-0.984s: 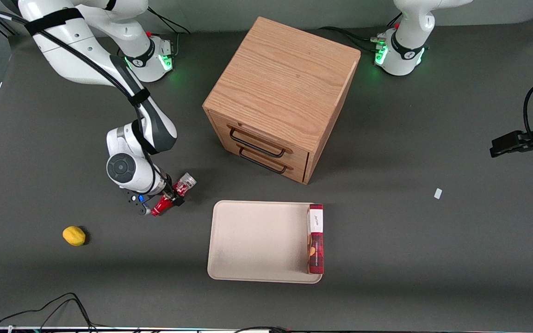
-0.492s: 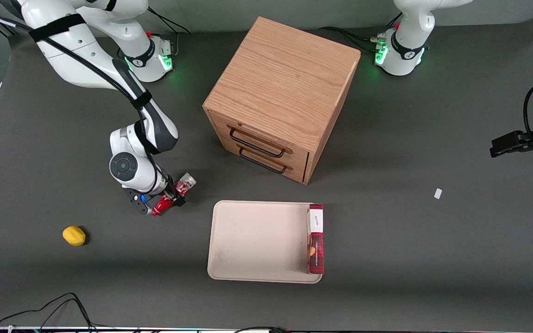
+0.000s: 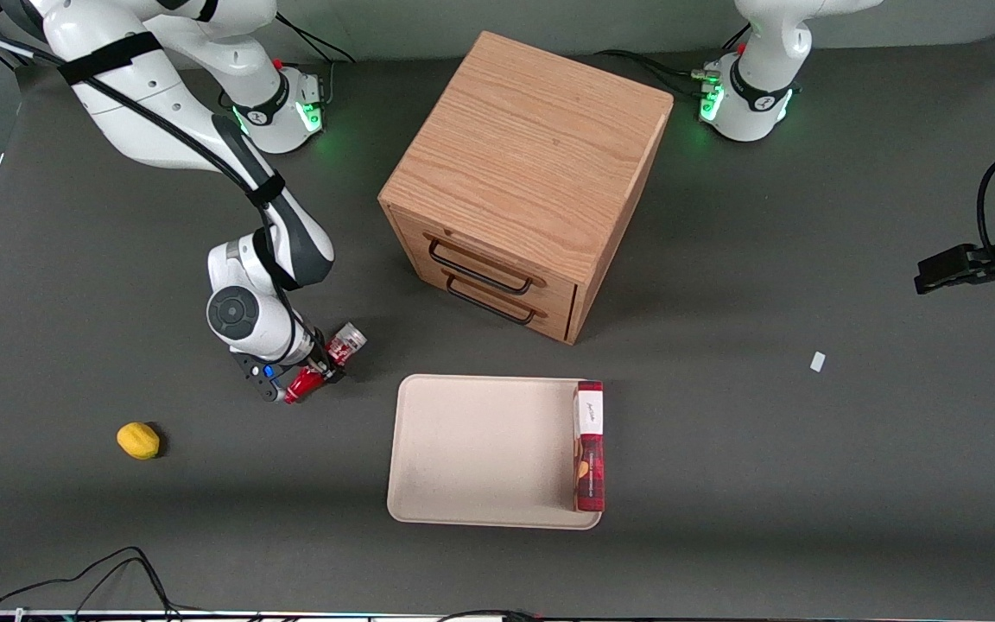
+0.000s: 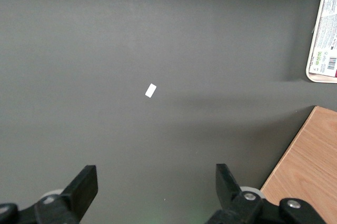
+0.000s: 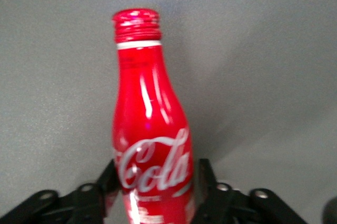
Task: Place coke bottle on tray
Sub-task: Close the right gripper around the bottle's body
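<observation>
The gripper looks to be closing on the coke bottle across its body, the bottle lying tilted just beside the tray, probably so it can be carried there

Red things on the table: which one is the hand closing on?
The coke bottle, between the closing fingers beside the tray; the red box lies on the tray.
</observation>
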Robot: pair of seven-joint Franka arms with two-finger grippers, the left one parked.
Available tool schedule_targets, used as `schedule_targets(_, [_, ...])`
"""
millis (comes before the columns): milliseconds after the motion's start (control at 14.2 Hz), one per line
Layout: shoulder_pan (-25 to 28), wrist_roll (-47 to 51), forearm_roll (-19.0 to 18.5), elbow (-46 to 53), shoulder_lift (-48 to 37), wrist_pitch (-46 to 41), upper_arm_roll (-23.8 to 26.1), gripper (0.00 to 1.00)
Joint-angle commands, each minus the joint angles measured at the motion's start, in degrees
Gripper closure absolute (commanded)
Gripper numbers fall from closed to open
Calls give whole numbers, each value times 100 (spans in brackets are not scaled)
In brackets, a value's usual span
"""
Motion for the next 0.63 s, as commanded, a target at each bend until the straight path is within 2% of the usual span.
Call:
schedule_targets(0, [-52, 58, -134, 12, 2, 111, 39, 53])
schedule_targets(141, [-52, 31, -134, 109, -103, 58, 47, 67])
schedule_targets(352, [-35, 40, -125, 670, -296, -949, 126, 83])
schedule_targets(562, [-44, -380, -107, 1101, -630, -1777, 170, 87])
